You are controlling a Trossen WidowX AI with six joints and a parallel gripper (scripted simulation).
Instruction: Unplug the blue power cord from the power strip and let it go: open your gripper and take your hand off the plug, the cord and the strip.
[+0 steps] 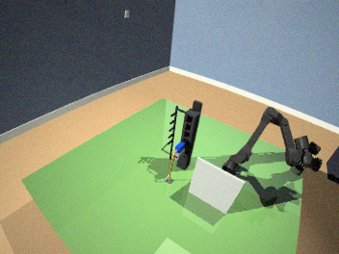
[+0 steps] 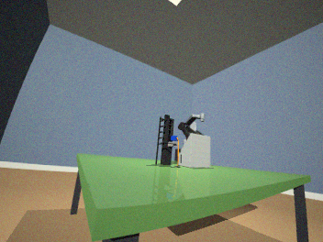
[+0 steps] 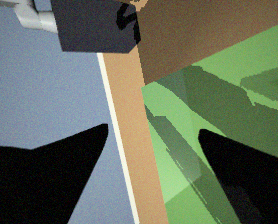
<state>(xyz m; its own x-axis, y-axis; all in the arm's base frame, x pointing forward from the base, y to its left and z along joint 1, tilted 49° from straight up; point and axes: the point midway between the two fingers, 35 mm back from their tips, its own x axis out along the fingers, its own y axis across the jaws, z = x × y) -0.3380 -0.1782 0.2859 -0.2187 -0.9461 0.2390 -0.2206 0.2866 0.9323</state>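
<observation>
Blue plug (image 1: 180,147), boxy, seated in upright black power strip (image 1: 189,136); no legible markings.
Orange cord (image 1: 171,167) drops to glossy green desk (image 1: 96,190); hand (image 1: 312,157) wide, holding nothing, well apart.

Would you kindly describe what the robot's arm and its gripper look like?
The arm is dark grey to black, built of slim links with bulkier blocky joints. The gripper has two plain black fingers tapering to points. No cables or markings are discernible.

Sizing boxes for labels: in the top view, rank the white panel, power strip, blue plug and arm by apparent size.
1. Arm
2. White panel, close to the arm in area, so this order is unsure
3. Power strip
4. Blue plug
</observation>
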